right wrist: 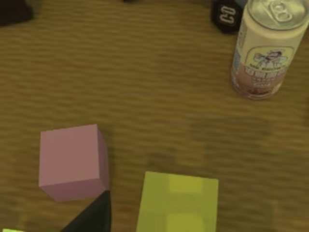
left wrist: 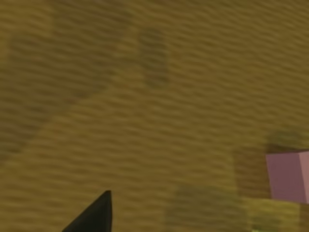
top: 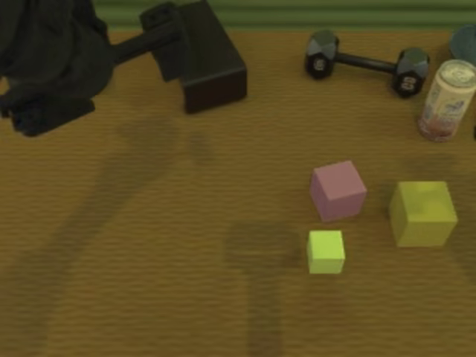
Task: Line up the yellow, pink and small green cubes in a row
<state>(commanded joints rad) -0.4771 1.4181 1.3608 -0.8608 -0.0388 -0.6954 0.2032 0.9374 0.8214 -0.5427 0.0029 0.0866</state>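
Three cubes stand right of the table's middle, apart from one another. The pink cube [top: 338,190] is farthest back. The small green cube [top: 326,251] sits just in front of it. The larger dull yellow cube [top: 422,213] is to their right. My left gripper [top: 33,111] hangs over the far left corner, away from all of them, and its wrist view catches the pink cube [left wrist: 287,176] at the edge. My right gripper [right wrist: 137,222] is out of the top view. It hovers open over the gap between the pink cube [right wrist: 72,162] and the yellow cube [right wrist: 176,203], with one dark fingertip [right wrist: 96,215] showing.
At the back stand a dark block, a black dumbbell [top: 366,63] and a drink can [top: 445,100], the can just behind the yellow cube. A bluish object [top: 465,37] is cut off at the far right corner.
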